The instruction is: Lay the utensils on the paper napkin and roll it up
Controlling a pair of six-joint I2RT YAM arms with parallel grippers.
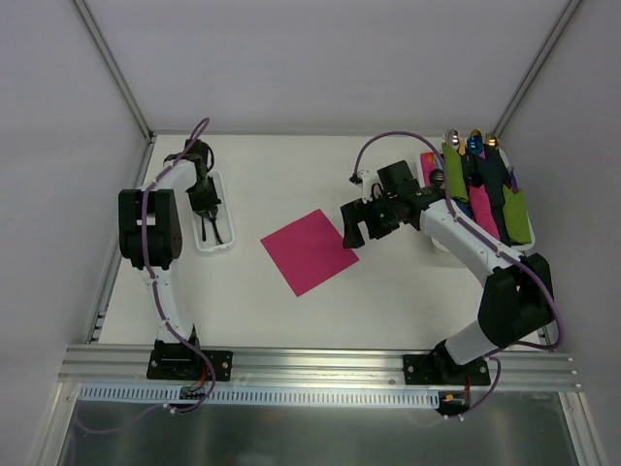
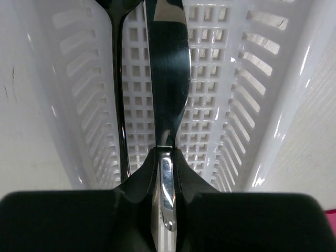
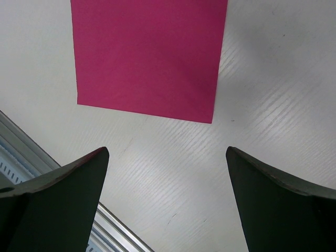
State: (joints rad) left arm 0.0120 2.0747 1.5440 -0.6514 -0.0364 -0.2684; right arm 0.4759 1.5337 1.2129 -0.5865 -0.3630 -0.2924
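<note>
Cutlery is where the work sits now: the utensils (image 1: 211, 231), thin dark glossy metal pieces, lie lengthwise in a narrow white slotted plastic tray (image 1: 229, 238) at the left of the white table (image 1: 291, 175). The left gripper (image 2: 165, 157) reaches down into that tray, and its fingers are clamped on the handle of one dark knife (image 2: 167, 79), whose blade points away along the tray floor. The grip is narrow and end-on, probably because the steep walls leave no room for a sideways one. A second slim dark handle (image 2: 119, 105) lies just beside the knife to the left, untouched. Whether the knife rests on the floor or is raised off it I cannot tell. The paper napkin (image 1: 309, 250), a thin magenta-pink square, lies flat and bare at the table's middle, turned corner-on, well apart from the tray; nothing is on it yet. The right gripper (image 1: 361, 225) hangs just beside its right corner with fingers spread wide and empty, seemingly placed to steady or fold the paper. Further right, green, blue and pink rolled napkins (image 1: 485, 184) stand bunched together.
</note>
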